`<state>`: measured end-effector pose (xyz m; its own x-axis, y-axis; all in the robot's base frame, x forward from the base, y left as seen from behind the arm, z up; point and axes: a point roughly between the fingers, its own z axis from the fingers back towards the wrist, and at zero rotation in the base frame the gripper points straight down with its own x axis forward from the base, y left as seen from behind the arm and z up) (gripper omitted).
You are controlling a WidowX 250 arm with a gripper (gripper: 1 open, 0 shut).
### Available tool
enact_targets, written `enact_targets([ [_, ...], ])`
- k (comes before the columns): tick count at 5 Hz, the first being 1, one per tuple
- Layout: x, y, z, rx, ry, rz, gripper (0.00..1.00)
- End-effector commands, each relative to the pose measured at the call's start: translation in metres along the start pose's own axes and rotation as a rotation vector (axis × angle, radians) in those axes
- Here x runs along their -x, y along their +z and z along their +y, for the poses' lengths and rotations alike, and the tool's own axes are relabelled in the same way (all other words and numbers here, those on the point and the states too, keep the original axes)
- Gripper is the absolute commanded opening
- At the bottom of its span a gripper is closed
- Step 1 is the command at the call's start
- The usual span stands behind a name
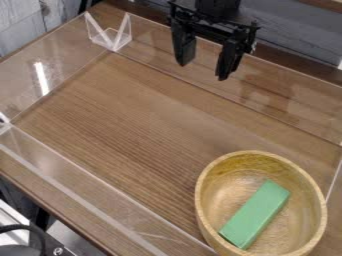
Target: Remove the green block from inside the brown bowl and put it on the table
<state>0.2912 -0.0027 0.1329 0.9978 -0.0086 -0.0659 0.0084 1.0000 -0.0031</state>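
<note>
The green block [255, 215] lies flat inside the brown bowl [214, 180], slanted, toward its near side. The bowl stands at the near right corner of the table [120, 120]. My black gripper [203, 58] hangs at the far middle of the table, pointing down, well away from the bowl. Its fingers [181, 50] stand apart with nothing between them, so it is open.
Low clear acrylic walls [40, 75] border the tabletop on all sides. A folded clear piece [107, 32] stands at the far left corner. Bare wood lies between the gripper and the bowl.
</note>
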Motion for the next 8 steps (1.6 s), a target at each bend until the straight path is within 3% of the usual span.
enact_targets([
  [1,0.010,-0.008,-0.024,0.003,-0.065,0.014,1.00],
  [2,0.030,-0.024,-0.062,0.010,-0.154,0.039,1.00],
  [4,0.051,-0.047,-0.134,0.009,-0.241,-0.011,1.00],
  [5,0.058,-0.060,-0.149,0.018,-0.253,-0.036,1.00],
  [8,0.062,-0.058,-0.141,0.042,-0.331,-0.056,1.00],
])
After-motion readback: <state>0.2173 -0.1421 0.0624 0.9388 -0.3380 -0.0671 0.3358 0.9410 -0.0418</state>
